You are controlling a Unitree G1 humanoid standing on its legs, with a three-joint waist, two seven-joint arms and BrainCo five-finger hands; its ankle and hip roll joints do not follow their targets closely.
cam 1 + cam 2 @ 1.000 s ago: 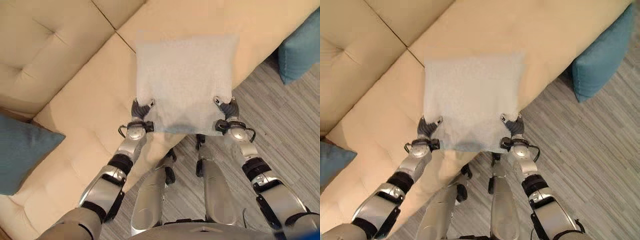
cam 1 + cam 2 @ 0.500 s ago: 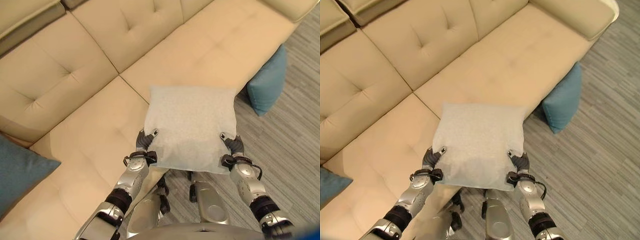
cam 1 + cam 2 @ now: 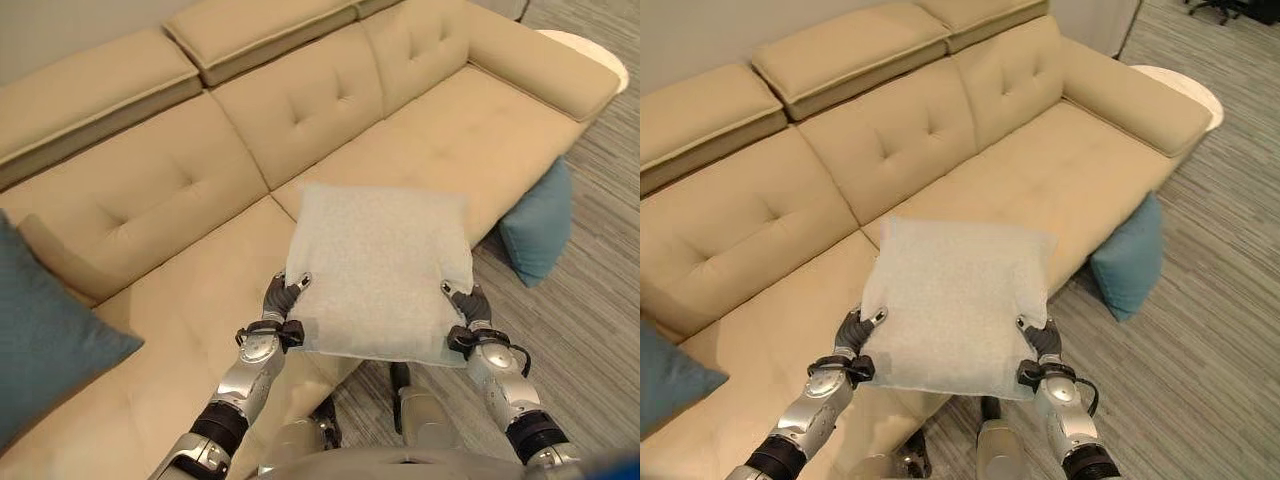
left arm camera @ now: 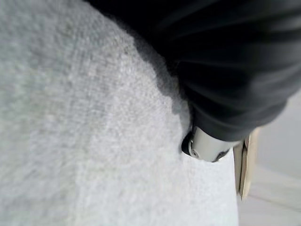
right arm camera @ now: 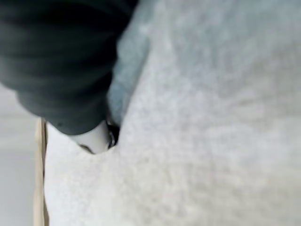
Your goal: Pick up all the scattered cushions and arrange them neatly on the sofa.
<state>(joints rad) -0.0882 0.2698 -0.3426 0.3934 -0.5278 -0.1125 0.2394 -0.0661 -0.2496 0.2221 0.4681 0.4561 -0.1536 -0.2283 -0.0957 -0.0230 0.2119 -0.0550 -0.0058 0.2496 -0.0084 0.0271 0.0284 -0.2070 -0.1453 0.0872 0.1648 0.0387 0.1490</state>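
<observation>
A pale grey square cushion [image 3: 380, 270] hangs in the air in front of the beige sofa [image 3: 150, 200], above the seat's front edge. My left hand [image 3: 280, 305] pinches its near left corner and my right hand [image 3: 465, 305] pinches its near right corner, thumbs on top. Both wrist views show the same grey cushion [image 4: 84, 141] pressed against each hand. A teal cushion [image 3: 40, 340] leans on the sofa seat at the far left. Another teal cushion [image 3: 540, 225] stands on the floor against the sofa's front at the right.
The sofa has tufted back cushions and a low armrest [image 3: 540, 70] at the right end. A white round table [image 3: 1185, 90] stands beyond that armrest. Grey striped floor [image 3: 1220, 330] runs along the sofa's front.
The camera has tilted up, so the sofa's back and right armrest now show. Both hands have kept their hold on the grey cushion, which has come up a little.
</observation>
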